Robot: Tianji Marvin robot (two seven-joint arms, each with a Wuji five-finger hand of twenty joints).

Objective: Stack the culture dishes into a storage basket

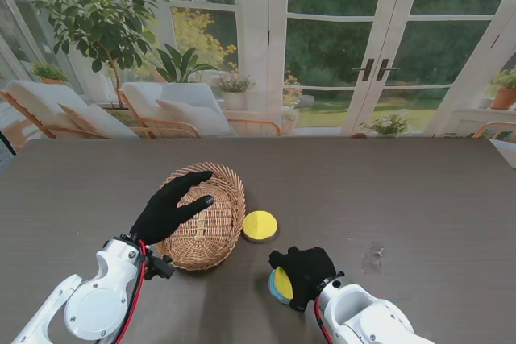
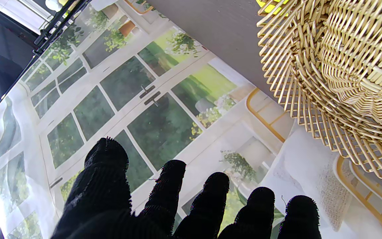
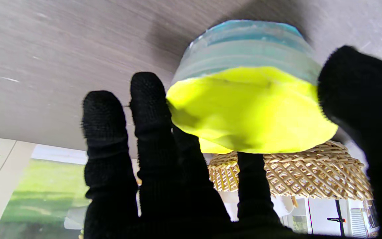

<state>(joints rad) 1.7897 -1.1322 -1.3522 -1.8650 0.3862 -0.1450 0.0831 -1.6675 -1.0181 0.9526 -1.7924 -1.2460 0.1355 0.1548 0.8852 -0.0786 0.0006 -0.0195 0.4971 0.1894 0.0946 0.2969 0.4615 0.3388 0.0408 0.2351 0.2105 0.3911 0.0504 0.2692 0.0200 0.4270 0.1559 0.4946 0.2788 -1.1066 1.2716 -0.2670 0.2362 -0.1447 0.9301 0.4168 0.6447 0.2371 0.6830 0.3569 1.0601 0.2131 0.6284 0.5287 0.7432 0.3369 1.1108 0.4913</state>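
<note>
The right hand, in a black knit glove, sits palm-down close to me near the table's front edge, fingers curled over a yellow culture dish. In the right wrist view the fingers wrap one side of that dish and the thumb presses the opposite side, so the hand is closed on it; the dish's clear bluish rim faces the table. Whether it is lifted or resting on the wood is not clear.

The left hand reaches out over the wicker basket, palm down, fingers straight and spread, holding nothing; the left wrist view shows its fingertips apart with the basket's weave beside them.

A second yellow culture dish lies flat on the dark table, just right of the basket and farther from me than the right hand.
</note>
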